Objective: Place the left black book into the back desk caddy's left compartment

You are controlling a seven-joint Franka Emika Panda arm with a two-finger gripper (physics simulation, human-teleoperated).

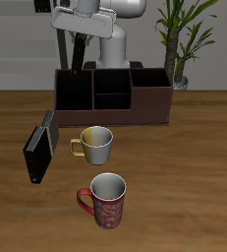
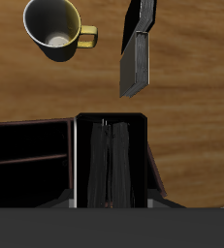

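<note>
My gripper (image 1: 79, 41) is shut on the slim left black book (image 1: 78, 57), which hangs upright below the fingers. The book's lower end is about level with the rim of the back desk caddy (image 1: 149, 103), a long reddish-brown organiser with a black inside. It hangs directly over the caddy's wide undivided end bay, the left compartment (image 1: 74, 91). In the wrist view the held book (image 2: 109, 165) fills the middle of that dark bay (image 2: 82, 165). The shelf-split middle bay (image 2: 31, 155) lies beside it.
A thicker black book with a pale page edge (image 1: 41, 148) leans on the table in front of the caddy and also shows in the wrist view (image 2: 138, 48). A yellow mug (image 1: 95, 145) and a red patterned mug (image 1: 107, 200) stand nearer the front edge. A potted plant (image 1: 179, 44) stands behind the caddy.
</note>
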